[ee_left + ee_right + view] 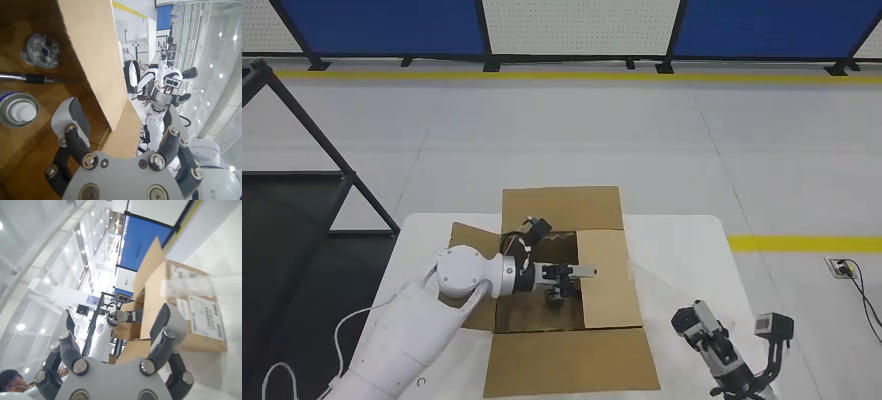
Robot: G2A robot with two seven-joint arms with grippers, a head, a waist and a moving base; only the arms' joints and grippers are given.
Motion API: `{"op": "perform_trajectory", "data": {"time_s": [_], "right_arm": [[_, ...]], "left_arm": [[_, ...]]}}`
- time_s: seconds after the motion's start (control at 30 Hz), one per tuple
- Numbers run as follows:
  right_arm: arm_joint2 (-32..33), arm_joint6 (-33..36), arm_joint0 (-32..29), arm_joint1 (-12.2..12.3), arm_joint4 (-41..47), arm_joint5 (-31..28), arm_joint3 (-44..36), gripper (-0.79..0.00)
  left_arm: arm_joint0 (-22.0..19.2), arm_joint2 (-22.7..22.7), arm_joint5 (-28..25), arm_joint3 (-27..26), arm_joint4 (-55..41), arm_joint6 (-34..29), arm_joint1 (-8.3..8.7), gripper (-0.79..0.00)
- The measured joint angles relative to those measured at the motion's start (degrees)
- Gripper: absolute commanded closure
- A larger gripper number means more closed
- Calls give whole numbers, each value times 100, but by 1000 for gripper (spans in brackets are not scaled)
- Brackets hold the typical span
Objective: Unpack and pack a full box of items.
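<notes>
Cardboard box (572,360) is sitting open on the white worktop (682,245), three flaps splayed outward and one folded inward, and we are looking into it past our left claw (122,108). That claw is standing spread wide astride one side flap (94,47): one finger (75,111) is hanging inside the box, the other finger (171,121) outside, and we cannot tell whether either is touching cardboard. Beyond the inner finger, on the box floor, we are seeing an aerosol can (19,109) nearest, its white nozzle facing us, then a metal rod (37,78) lying flat, then a grey flanged spool (40,51) farthest. Our right claw (117,313) is also gaping, pinching nothing, with the box's labelled side lying ahead of it.
</notes>
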Motion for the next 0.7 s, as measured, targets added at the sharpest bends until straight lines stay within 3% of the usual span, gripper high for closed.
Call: {"op": "perform_trajectory", "data": {"time_s": [0.13,0.33,0.7], "right_arm": [[-61,-186,230,21,-386,901,398,-785],[-149,-424,573,30,-404,1654,948,-785],[-415,-986,1257,16,-535,2145,1748,-785]], "left_arm": [[-191,198,-109,268,-48,39,-147,-785],[-335,311,-232,526,-104,38,-281,-785],[-373,297,-328,656,-94,37,-390,-785]]}}
